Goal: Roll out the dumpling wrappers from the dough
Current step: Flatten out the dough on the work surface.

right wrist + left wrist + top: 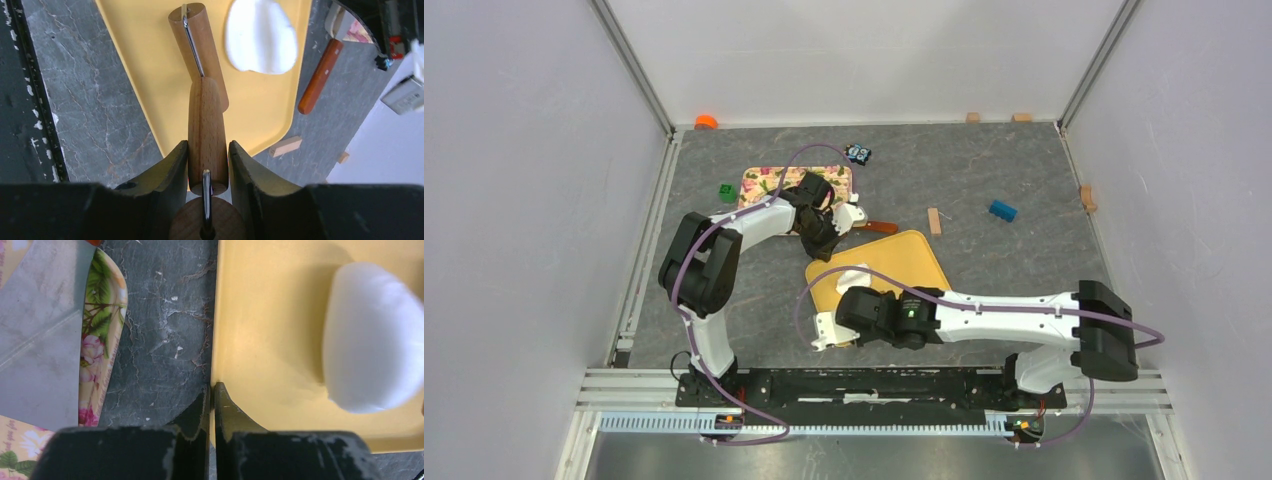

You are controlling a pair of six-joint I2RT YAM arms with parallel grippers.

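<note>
A flattened, roundish white dumpling wrapper [260, 35] [372, 337] [854, 272] lies near the far end of the yellow board [145, 75] [904, 255]. No separate lump of dough is in view. My right gripper [207, 145] [826, 332] is shut on the wooden handle of a small rolling pin [206, 130], held over the board's near end. The pin's front roller [197, 50] rests on the board, left of the wrapper and apart from it. My left gripper [213, 386] [822, 245] is shut on the board's left edge.
A floral board [769, 182] [102, 340] lies behind the left gripper. A brown-handled knife [320, 75] and a wooden block [285, 146] lie just off the yellow board. A green cube [727, 191], a blue block [1002, 210] and an orange piece [706, 122] sit farther back.
</note>
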